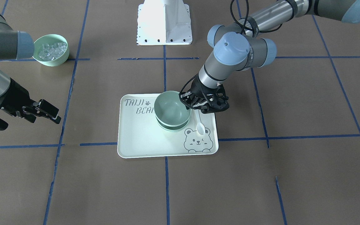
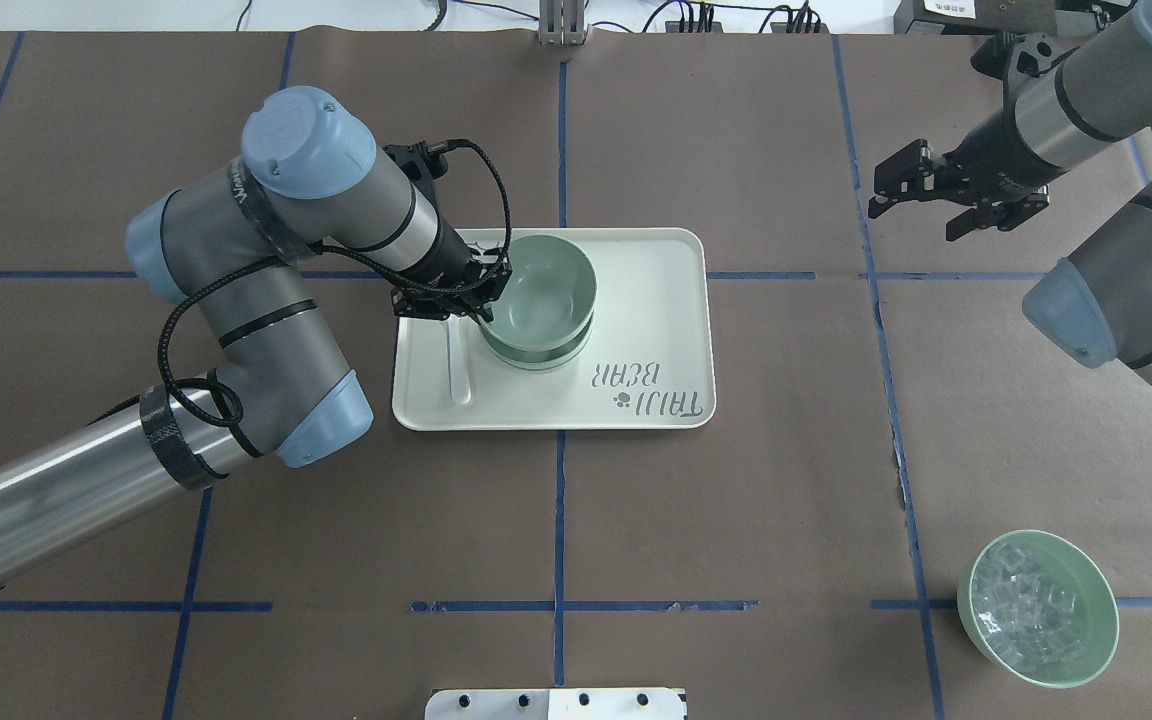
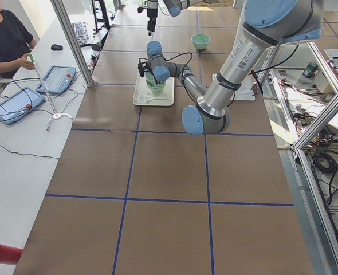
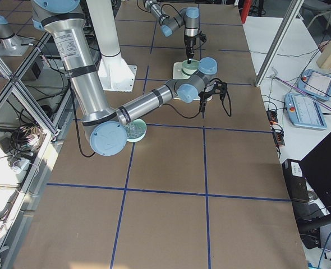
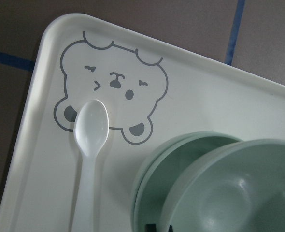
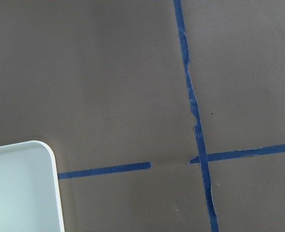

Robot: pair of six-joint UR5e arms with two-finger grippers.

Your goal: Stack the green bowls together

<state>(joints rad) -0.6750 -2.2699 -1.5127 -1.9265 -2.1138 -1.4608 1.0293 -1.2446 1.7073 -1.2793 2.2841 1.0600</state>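
Pale mint-green bowls stand nested on the bear-print tray (image 1: 136,140). The top bowl (image 1: 170,107) sits tilted and a little raised over the lower bowls (image 1: 173,127). I can see two rims below it in the left wrist view (image 5: 147,193). My left gripper (image 1: 192,105) is shut on the top bowl's rim on the side toward the spoon; in the overhead view the gripper (image 2: 481,292) is at the bowl's (image 2: 541,295) left edge. My right gripper (image 2: 926,205) is open and empty, hovering far to the right of the tray (image 2: 656,300).
A white plastic spoon (image 1: 200,125) lies on the tray beside the bowls, over the bear's face (image 5: 113,87). A like green bowl with clear cubes (image 2: 1036,610) stands near the robot's right side. The robot's white base plate (image 1: 164,22) is behind the tray.
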